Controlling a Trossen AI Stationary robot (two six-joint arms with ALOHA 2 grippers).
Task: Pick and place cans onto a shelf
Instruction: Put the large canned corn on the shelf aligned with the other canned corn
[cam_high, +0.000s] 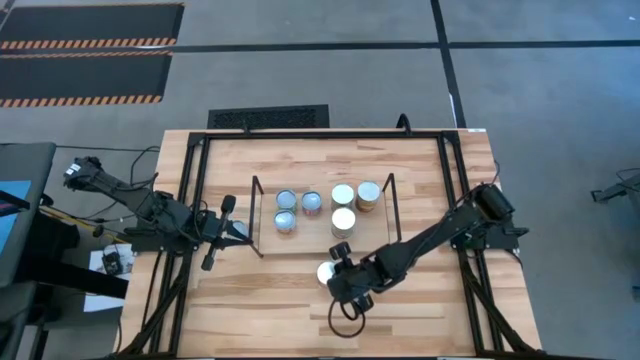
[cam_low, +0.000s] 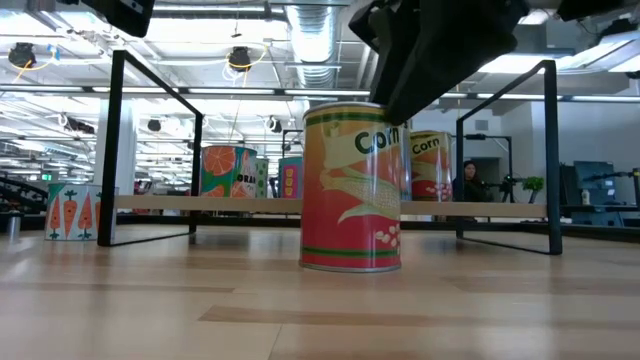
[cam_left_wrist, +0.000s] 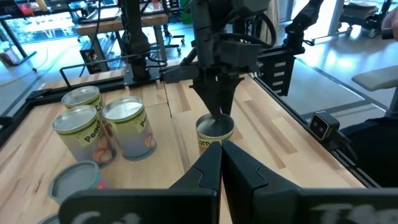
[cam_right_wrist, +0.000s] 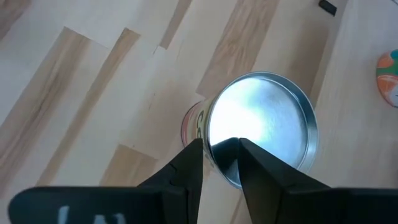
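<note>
Hovering over the corn can (cam_low: 351, 188), the right claw (cam_high: 338, 277) is directly above its whitish lid. The can stands upright on the counter (cam_high: 260, 300), on the near side of the shelf (cam_high: 320, 245), so its long axis is vertical. The fingers (cam_right_wrist: 186, 167) look narrow and hold nothing. The left claw (cam_high: 222, 231) waits with fingers together at the left end of the shelf. The right arm is clearly nearer.
</note>
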